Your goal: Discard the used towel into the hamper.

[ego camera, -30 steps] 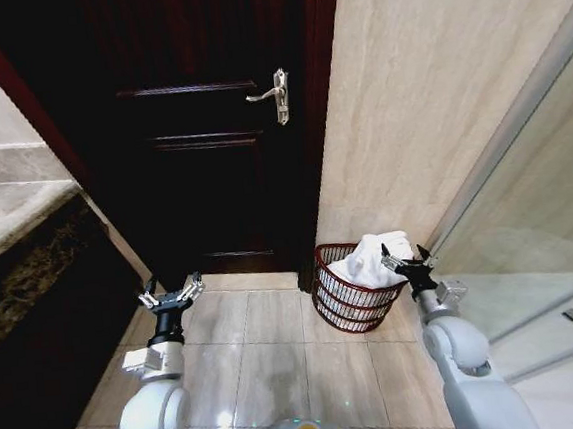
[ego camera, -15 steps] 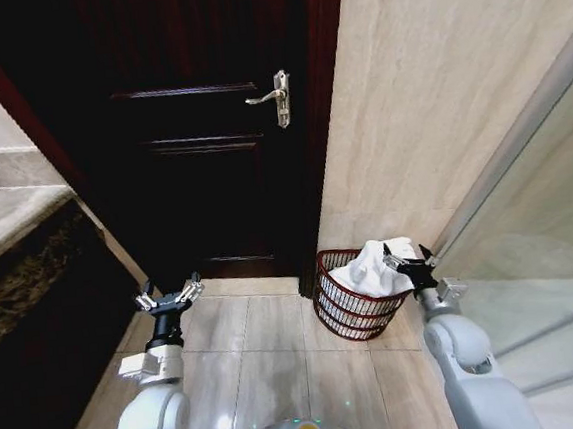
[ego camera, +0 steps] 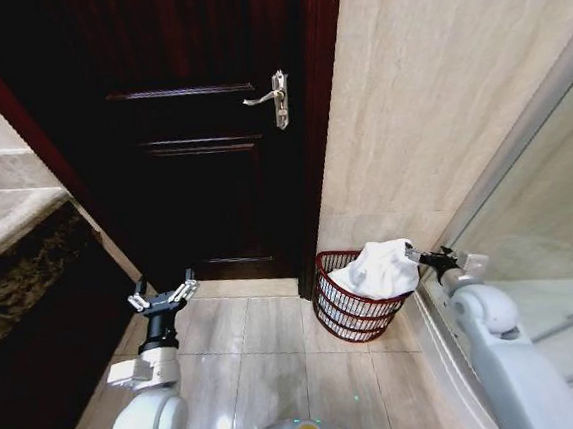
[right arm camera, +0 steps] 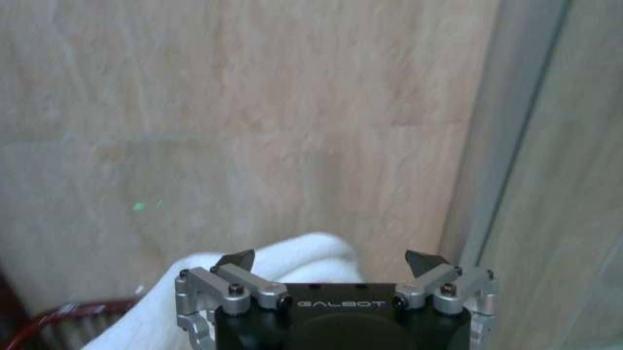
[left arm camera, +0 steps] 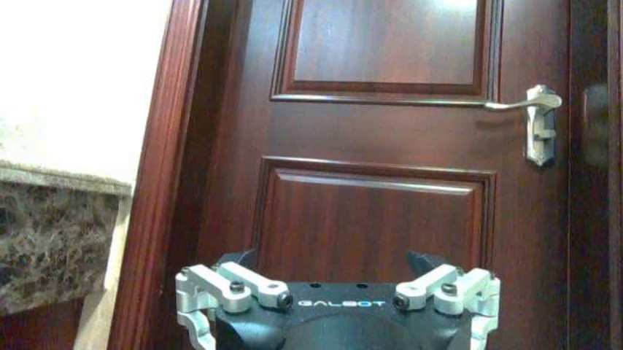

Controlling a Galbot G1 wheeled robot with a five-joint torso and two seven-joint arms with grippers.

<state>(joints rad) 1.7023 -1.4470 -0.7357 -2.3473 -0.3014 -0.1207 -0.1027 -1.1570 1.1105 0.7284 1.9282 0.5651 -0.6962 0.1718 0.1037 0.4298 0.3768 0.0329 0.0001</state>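
Resting heaped in upright hamper [ego camera: 350, 309], white towel [ego camera: 379, 267], right tool [ego camera: 423, 257] spread wide beside it, left tool [ego camera: 160, 299] wide.

The hamper [ego camera: 355, 304], a round dark reddish-brown ribbed basket, stands upright on the floor at lower centre-right of the head view. A white towel [ego camera: 379, 267] is heaped in it, bulging above the rim.

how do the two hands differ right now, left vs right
The left hand hangs over bare floor tiles in front of the dark door, far from the hamper. The right hand sits beside the hamper's rim, next to the white towel heaped in it. Both are open and hold nothing.
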